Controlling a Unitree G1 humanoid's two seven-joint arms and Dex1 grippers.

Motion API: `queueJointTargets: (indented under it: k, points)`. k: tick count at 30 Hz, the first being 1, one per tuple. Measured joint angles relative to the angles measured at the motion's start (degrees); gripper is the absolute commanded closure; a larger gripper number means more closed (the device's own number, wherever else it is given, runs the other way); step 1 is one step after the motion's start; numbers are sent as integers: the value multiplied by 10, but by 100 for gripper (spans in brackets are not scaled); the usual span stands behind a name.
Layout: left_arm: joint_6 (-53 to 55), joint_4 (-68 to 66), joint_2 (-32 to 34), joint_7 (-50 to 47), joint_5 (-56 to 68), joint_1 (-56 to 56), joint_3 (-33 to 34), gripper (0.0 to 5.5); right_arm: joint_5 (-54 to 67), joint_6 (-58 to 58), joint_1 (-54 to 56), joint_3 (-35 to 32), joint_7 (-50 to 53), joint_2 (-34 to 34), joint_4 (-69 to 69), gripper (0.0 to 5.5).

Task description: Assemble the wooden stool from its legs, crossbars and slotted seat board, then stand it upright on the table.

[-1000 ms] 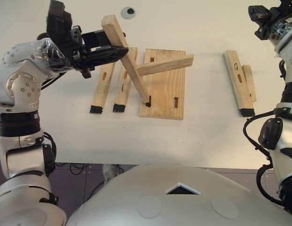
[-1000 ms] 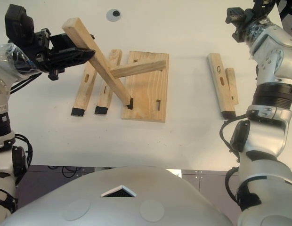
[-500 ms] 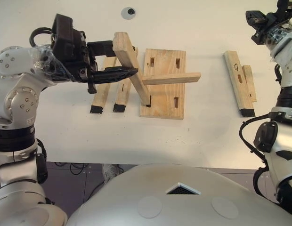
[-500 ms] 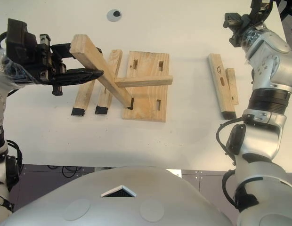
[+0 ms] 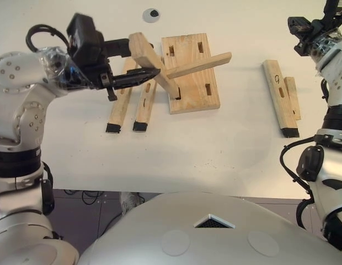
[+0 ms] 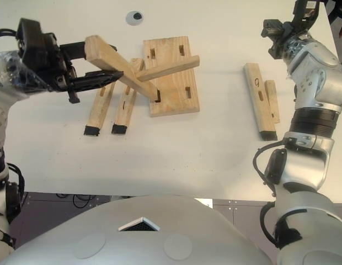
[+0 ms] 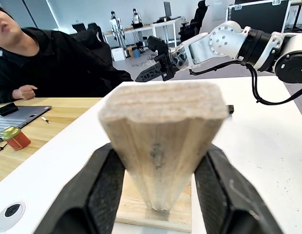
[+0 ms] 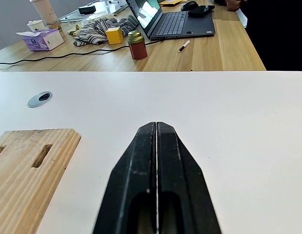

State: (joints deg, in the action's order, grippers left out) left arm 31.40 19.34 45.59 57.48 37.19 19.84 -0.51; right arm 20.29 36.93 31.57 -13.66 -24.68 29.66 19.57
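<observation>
My left gripper (image 5: 153, 59) is shut on a wooden leg (image 5: 154, 69) that slants down into a slot of the seat board (image 5: 202, 102). The leg (image 7: 163, 146) sits between the black fingers (image 7: 104, 190) in the left wrist view. A crossbar (image 5: 199, 64) sticks out of this leg, over the board. The board lies skewed on the white table (image 5: 215, 149). Two more legs (image 5: 121, 102) (image 5: 144, 106) lie side by side to its left. Another leg (image 5: 279, 99) and a short crossbar (image 5: 292, 95) lie at the right. My right gripper (image 8: 156, 127) is shut and empty, high over the far right corner.
A grey round grommet (image 5: 150, 15) sits in the table top at the back. A second wooden table with a laptop (image 8: 175, 22), a jar and small items stands beyond the white one. The front half of the white table is bare.
My left gripper has pulled the leg farther back, and the seat board has slid away with it and turned. The crossbar now tilts upward. The right gripper has hardly moved.
</observation>
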Motion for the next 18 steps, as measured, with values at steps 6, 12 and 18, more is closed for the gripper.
queueJointTargets:
  k: [6, 12, 18]
  points:
    - [86, -36, -7, -6, -24, 131, -58, 350, 0, 0, -15, -6, 12, -15, -14, 550]
    - [78, -27, -10, 1, -38, 122, -74, 350, 4, 0, -21, -17, 19, -22, -17, 550]
    - [50, -61, -30, -1, -46, 107, -76, 350, 4, 0, -23, -19, 24, -22, -22, 550]
